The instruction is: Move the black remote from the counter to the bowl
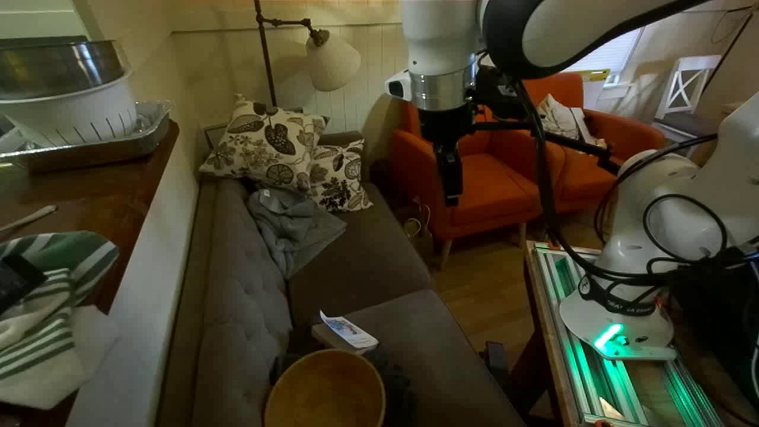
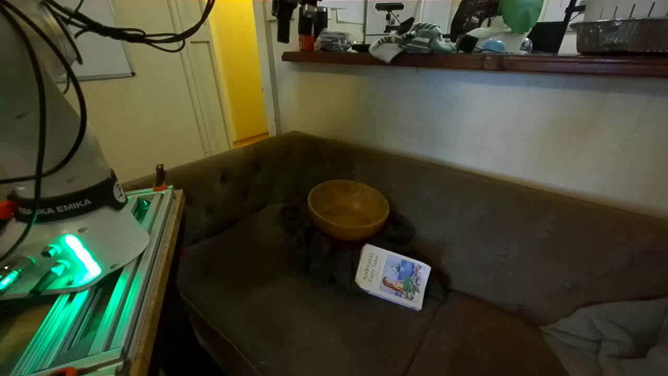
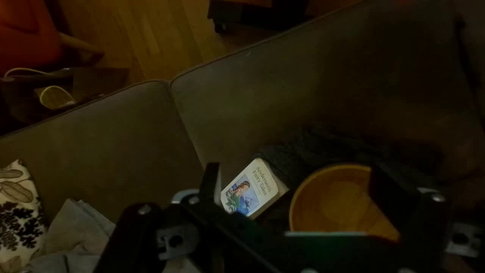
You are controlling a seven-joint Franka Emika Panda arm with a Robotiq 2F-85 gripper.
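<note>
Two wide-apart fingers of the black gripper hold nothing; beyond them sits one round tan wooden bowl, bare inside. One apparent remote, a flat black bar, lies on one green-striped white cloth on the brown wooden counter, where one silver foil tray holds one white colander.

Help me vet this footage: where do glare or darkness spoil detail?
Wrist view: dim overall, the gripper nearly a silhouette, though the book shows a legible title; both exterior views: the base light burns near-white, spilling green around it.
</note>
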